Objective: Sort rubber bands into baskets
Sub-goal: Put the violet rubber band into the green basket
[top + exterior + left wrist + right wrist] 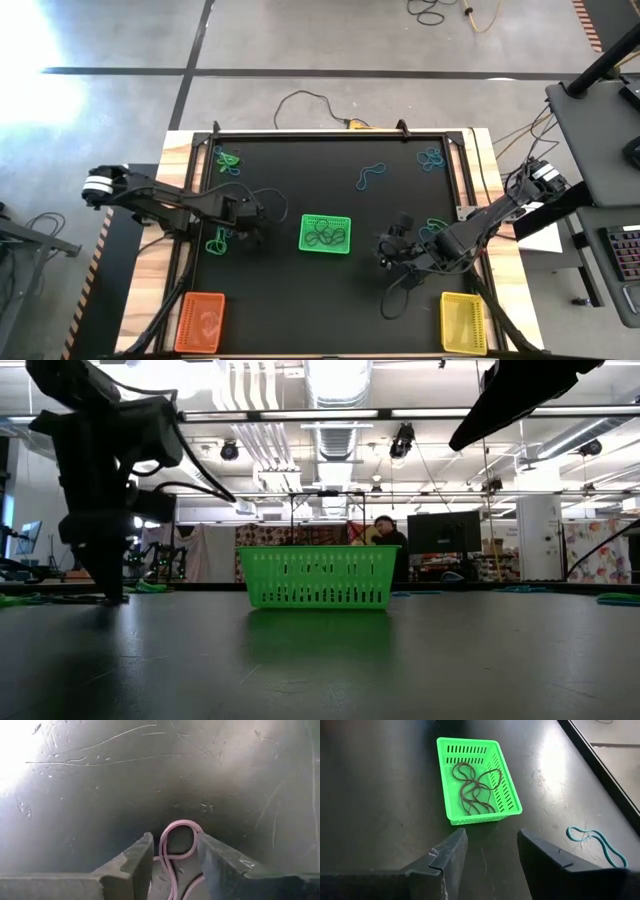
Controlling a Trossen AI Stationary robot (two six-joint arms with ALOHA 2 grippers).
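Left claw (222, 238): you have it down on the black worktop (290, 300), left of centre in the high view, its fingers (131, 865) parted a little with a gap between them.
Band at the left claw: a thin looped rubber band (176, 851) lies on the worktop right between those fingers; in the left wrist view it looks pinkish, and neither finger clearly presses it.
Right claw (385, 250): it sits right of centre in the high view, its fingers (451, 854) apart and nothing between them.
Green mesh plastic basket (326, 233): it stands in the middle of the worktop, between your two claws and apart from both, with several dark rubber bands (476, 787) lying in it.
Loose bands: a blue-green loop (594, 843) lies on the worktop just beside the right claw; more green loops (229, 160) and blue loops (431, 158) lie along the upper part of the high view.
Orange mesh basket (200, 322): lower left corner.
Yellow mesh basket (462, 322): lower right corner.
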